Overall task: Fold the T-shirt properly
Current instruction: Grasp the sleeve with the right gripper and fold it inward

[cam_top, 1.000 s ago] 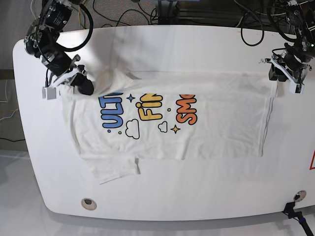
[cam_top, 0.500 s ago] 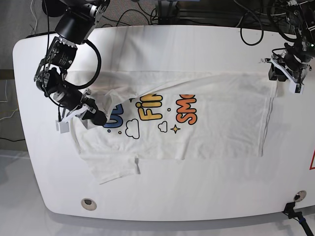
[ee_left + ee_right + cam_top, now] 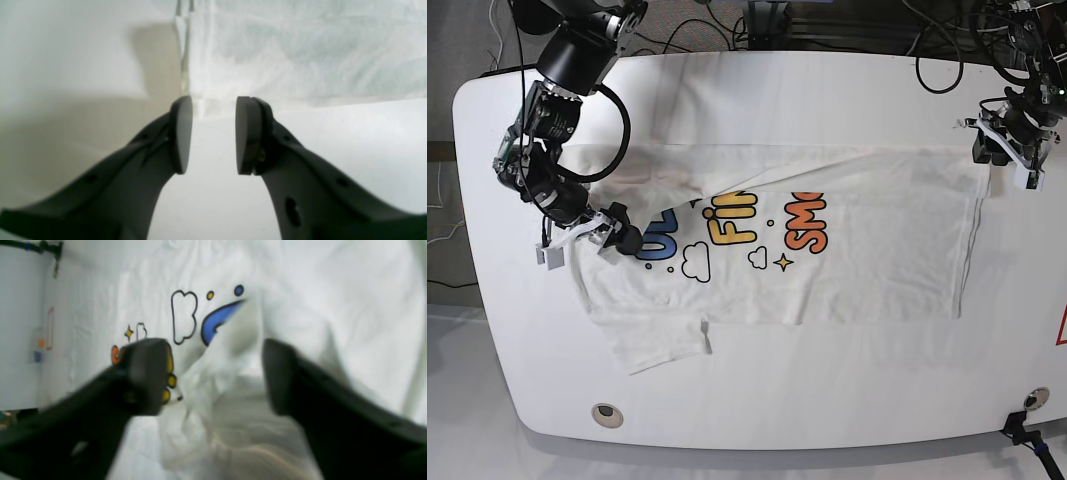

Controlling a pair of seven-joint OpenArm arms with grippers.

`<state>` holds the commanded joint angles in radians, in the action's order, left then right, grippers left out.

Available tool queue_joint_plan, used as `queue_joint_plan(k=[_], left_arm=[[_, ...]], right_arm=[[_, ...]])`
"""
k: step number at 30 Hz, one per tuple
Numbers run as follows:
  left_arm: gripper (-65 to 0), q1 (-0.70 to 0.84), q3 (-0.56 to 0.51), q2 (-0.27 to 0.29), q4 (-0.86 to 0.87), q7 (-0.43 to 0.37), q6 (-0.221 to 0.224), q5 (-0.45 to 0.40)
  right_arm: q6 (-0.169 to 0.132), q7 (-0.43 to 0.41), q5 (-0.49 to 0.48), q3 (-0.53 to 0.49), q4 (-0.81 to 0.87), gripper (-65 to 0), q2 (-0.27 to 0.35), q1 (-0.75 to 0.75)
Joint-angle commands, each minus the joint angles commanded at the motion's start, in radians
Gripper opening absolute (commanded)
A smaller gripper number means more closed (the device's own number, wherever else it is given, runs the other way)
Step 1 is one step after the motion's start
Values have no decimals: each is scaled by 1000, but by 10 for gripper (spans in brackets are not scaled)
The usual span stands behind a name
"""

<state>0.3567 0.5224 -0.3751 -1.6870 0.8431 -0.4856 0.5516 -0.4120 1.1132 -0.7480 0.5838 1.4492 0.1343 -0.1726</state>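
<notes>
T-shirt (image 3: 877,260) lies flat on the white counter (image 3: 757,400), long axis running L–R across base view, betw. the two arms, w/ a folded-over strip along the far edge. R gripper (image 3: 617,240) is right over the shirt's own-side end, near the blue lettering, so it's the nearer one to the rucked far corner; fingers spread, cloth bunched betw. & below them, no clear pinch, i.e. looks released. L gripper (image 3: 214,135) is at the opp. far corner, fingers apart, nothing held, shirt edge just ahead of the tips. Key relation, my read: the crooked flap edge slants from R gripper toward L corner, so R arm prob. needs to straighten that end first.
</notes>
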Motion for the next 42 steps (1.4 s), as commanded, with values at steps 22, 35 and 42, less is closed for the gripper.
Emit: queue_joint_plan(k=[22,35,42], left_arm=[[-453,-31,-6,2,-2,-3,0,-54],[-453,-61,-5,3,-2,-3,0,-81],[-453,-61,-5,3,-2,-3,0,-81]], right_arm=[[8,81,2,3,404,-179,130,302],[-29,-35,387,0,362,-177,150,338],[-58,-149,388,3,216,-177,147,344]])
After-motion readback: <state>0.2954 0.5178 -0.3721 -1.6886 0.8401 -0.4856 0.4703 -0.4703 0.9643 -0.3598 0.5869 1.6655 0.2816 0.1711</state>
